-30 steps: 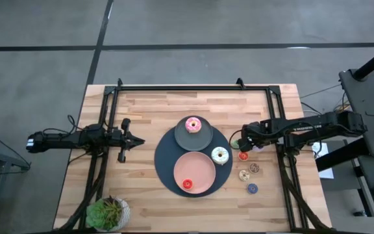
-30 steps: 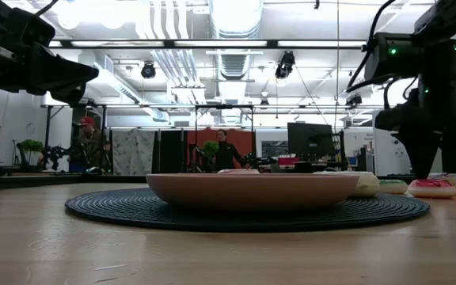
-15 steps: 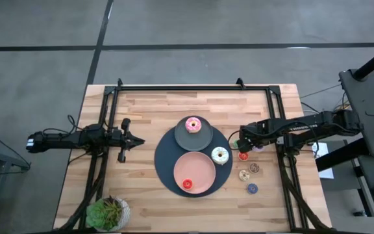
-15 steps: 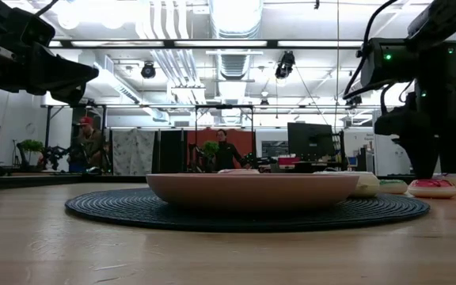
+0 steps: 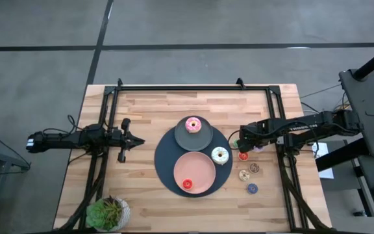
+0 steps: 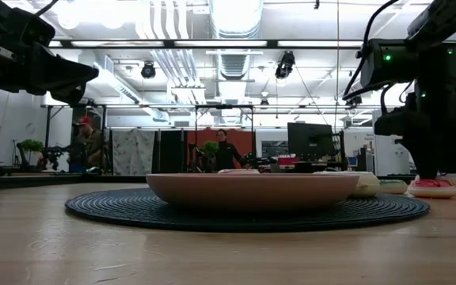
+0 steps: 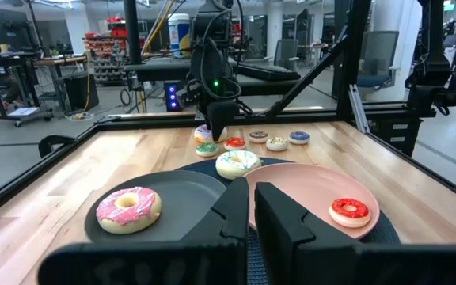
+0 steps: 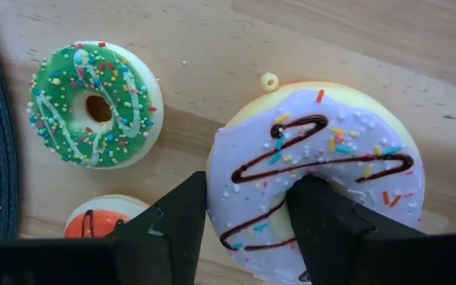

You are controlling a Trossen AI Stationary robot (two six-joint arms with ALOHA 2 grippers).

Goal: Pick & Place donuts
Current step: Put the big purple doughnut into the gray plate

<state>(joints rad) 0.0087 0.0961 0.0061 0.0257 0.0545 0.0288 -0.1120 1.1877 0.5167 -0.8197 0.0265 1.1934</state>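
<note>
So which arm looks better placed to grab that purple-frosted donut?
The right. Its end effector is already down over the lilac donut, one finger in the hole and one on the rim. The left end effector waits across the table, beyond the plates.

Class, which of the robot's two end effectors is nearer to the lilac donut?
The right end effector: its fingers straddle the lilac donut from above, one in the hole. The left end effector waits across the table, beyond both plates.
</note>
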